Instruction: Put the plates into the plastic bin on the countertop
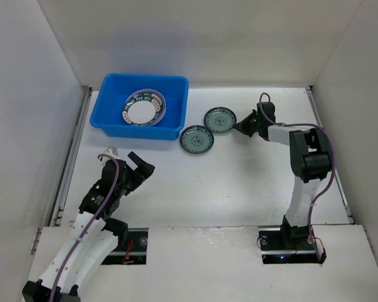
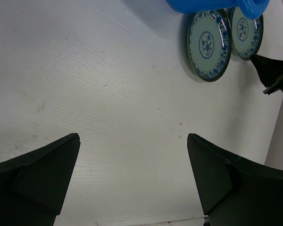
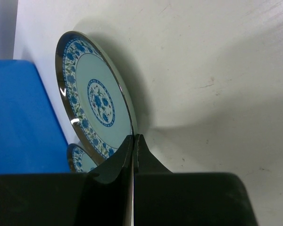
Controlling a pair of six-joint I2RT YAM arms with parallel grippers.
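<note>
The blue plastic bin [image 1: 113, 116] stands at the back left of the white countertop [image 1: 239, 182] and holds a stack of plates; the top one [image 1: 143, 107] is white-centred with a dark patterned rim. Two small teal-green patterned plates lie right of the bin. My right gripper [image 1: 244, 124] is shut on the right rim of the farther teal plate [image 1: 219, 119], one finger over its face and one under it [image 3: 133, 137]. The nearer teal plate [image 1: 196, 139] lies free. My left gripper [image 1: 129, 162] is open and empty over bare countertop [image 2: 133, 141].
White walls bound the countertop on the left, back and right. In the left wrist view both teal plates [image 2: 209, 44] [image 2: 246, 30] show beside the bin's corner [image 2: 203, 4], with the right gripper's dark tip [image 2: 273, 75] next to them. The bin [image 3: 19, 117] fills the right wrist view's left side.
</note>
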